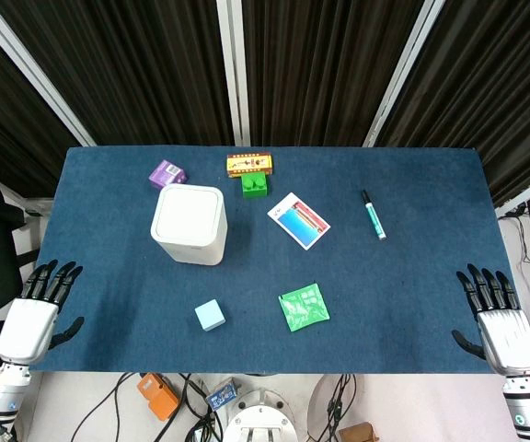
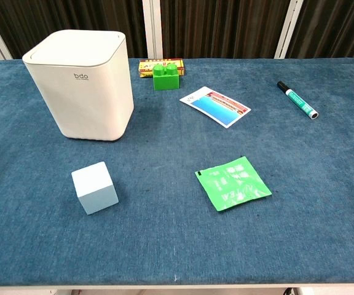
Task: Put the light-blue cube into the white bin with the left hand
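Left hand (image 1: 28,324), fingers spread and empty at the near-left table edge: the small light-blue cube (image 1: 210,316) may slip from a loose grasp or strike the rim of the white plastic bin (image 1: 189,224).

My two hands, the left (image 1: 30,318) and the right (image 1: 502,322), have black fingers and pale backs. I see a pale light-blue cube (image 2: 94,187), a plain white plastic bin (image 2: 82,83) with small grey lettering, a dark blue cloth table cover (image 2: 324,184), a bright green printed sachet (image 2: 233,182), a green toy brick (image 2: 167,76), and a small purple box (image 1: 167,173).
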Available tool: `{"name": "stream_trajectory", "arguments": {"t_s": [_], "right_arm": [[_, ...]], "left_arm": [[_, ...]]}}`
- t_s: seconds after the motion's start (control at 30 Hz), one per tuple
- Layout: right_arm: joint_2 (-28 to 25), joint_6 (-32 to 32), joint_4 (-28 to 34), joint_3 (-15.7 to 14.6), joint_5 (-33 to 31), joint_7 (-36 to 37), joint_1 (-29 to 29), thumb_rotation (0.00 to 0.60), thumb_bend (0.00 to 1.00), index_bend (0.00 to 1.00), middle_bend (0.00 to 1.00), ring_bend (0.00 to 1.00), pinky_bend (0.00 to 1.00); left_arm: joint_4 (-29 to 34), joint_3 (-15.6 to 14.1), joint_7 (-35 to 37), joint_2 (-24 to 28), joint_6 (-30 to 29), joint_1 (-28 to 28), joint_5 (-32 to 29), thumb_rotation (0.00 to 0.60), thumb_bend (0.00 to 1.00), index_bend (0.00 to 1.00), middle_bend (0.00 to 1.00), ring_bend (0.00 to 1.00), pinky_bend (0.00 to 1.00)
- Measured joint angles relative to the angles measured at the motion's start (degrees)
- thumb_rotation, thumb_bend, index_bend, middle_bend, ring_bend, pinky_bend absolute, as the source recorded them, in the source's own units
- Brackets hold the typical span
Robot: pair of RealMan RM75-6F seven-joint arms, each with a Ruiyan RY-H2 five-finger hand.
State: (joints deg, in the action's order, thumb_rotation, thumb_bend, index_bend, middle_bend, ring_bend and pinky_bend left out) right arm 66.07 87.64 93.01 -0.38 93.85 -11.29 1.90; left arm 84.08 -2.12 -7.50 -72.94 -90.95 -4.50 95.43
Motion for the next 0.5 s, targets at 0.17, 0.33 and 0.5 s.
{"name": "stream_trajectory", "arguments": {"t_s": [0.17,0.33,0.5], "right_arm": [[-0.04,-0.03,0.06,-0.02,0.04,0.02,0.01,0.600,0.31,0.00,0.00,0.00,0.00],[-0.17,0.66,0.24,0.05,0.17,0.35,-0.22,0.600,0.31,0.00,0.00,0.00,0.00],[-0.31,0.93,0.18,-0.06,0.52,0.71,-0.39,0.600,0.31,0.00,0.00,0.00,0.00]], "left_arm": [[-0.18,0.10,0.20,-0.16,0.13,-0.10,0.16,0.600,0.19,0.09,0.06,0.01,0.10],[-0.46,0.95,3.30,-0.97,-0.07,-1.76,2.07,0.600,0.20,0.09,0.03,0.31,0.44],[3.10,2.87,7.59,-0.52,3.03,-7.14,4.34,0.600,0.32,0.09,0.09,0.67,0.78]]}}
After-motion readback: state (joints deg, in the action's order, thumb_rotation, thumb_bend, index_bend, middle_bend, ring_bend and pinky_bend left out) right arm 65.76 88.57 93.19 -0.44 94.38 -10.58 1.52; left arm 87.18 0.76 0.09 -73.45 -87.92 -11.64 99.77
